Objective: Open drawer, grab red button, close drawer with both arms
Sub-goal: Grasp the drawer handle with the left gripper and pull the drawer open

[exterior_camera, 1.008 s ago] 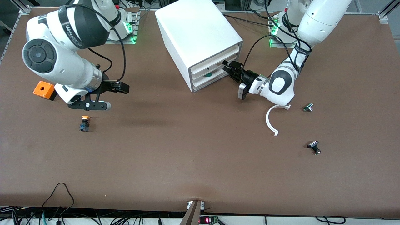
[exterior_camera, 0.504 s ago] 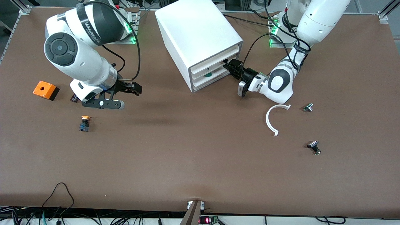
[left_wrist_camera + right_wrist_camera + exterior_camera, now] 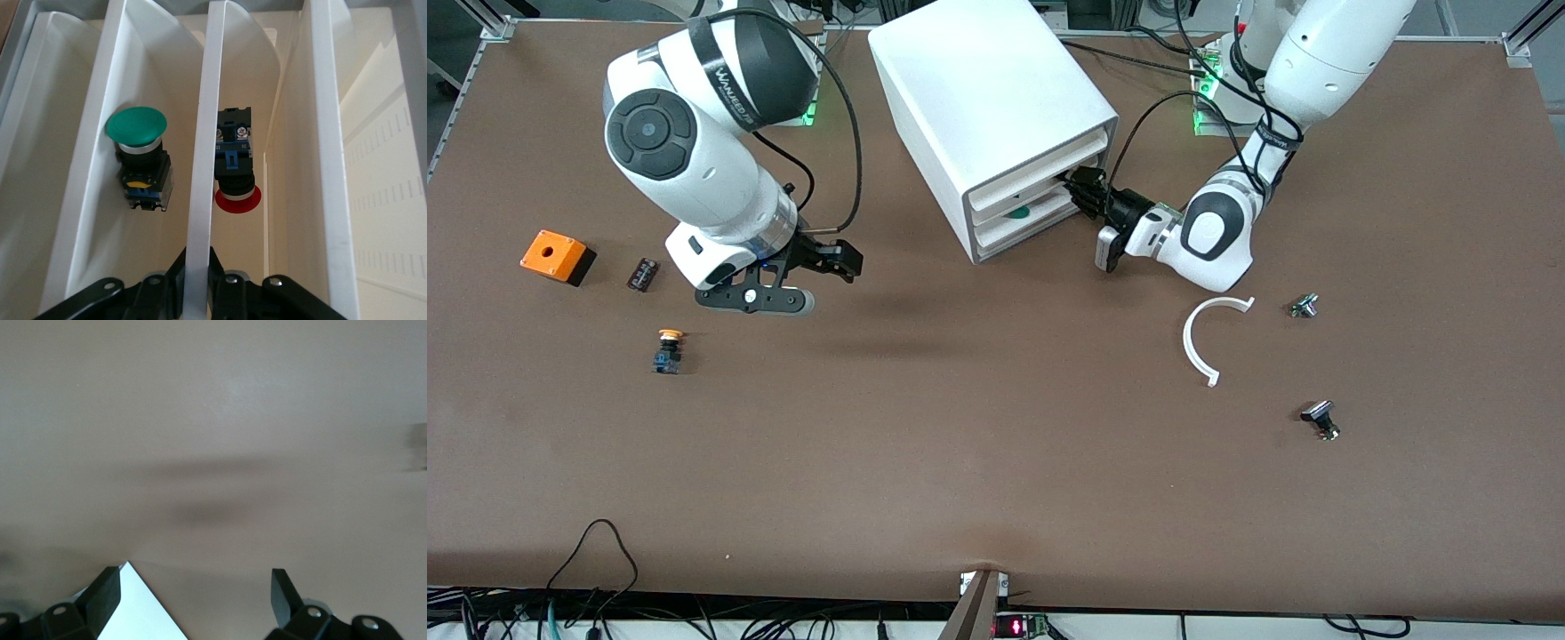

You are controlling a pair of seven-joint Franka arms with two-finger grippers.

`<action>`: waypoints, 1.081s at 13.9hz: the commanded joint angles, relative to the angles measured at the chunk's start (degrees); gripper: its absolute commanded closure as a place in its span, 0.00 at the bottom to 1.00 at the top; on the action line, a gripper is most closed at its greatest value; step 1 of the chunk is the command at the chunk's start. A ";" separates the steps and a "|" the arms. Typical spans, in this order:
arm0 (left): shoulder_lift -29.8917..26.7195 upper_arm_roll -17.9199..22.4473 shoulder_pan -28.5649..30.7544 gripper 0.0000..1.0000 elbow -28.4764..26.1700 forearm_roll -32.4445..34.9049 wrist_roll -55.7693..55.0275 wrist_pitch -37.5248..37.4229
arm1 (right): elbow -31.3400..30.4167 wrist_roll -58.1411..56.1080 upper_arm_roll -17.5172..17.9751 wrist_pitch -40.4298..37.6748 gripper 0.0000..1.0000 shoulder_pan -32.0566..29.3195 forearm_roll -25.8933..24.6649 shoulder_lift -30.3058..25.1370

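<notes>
The white cabinet (image 3: pixel 987 98) stands at the table's back middle with four flat drawers. My left gripper (image 3: pixel 1082 188) is at the cabinet's front, shut on the front wall of a middle drawer (image 3: pixel 1024 201). In the left wrist view the gripper (image 3: pixel 197 257) pinches that white wall (image 3: pixel 200 167). The red-capped button (image 3: pixel 235 180) lies inside on one side of the wall, and a green-capped button (image 3: pixel 137 157) lies on the other. My right gripper (image 3: pixel 843 263) is open and empty over the bare table, toward the right arm's end from the cabinet. Its open fingers show in the right wrist view (image 3: pixel 197 580).
An orange box with a hole (image 3: pixel 557 256), a small dark piece (image 3: pixel 643 273) and an orange-capped button (image 3: pixel 668 350) lie toward the right arm's end. A white curved piece (image 3: pixel 1197 361) and two small metal parts (image 3: pixel 1304 306) (image 3: pixel 1320 420) lie toward the left arm's end.
My right arm has swung from beside the orange box toward the cabinet, uncovering the small dark piece. My left gripper has closed on the drawer's front wall.
</notes>
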 commanded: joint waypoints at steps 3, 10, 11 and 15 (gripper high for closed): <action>0.14 0.25 2.33 0.92 1.95 -0.44 1.14 1.57 | 1.12 1.77 -0.34 2.97 0.00 1.25 0.42 1.12; 4.96 0.95 4.45 0.91 10.65 0.09 0.43 1.65 | 6.83 5.10 -0.34 4.73 0.00 5.19 0.42 5.60; 5.93 1.30 4.54 0.91 11.88 0.09 0.43 1.65 | 7.09 5.89 -0.34 6.05 0.00 6.07 0.42 5.95; 8.48 2.01 6.38 0.91 15.58 3.33 -0.01 1.65 | 7.44 7.04 -0.34 10.01 0.00 8.54 0.42 6.83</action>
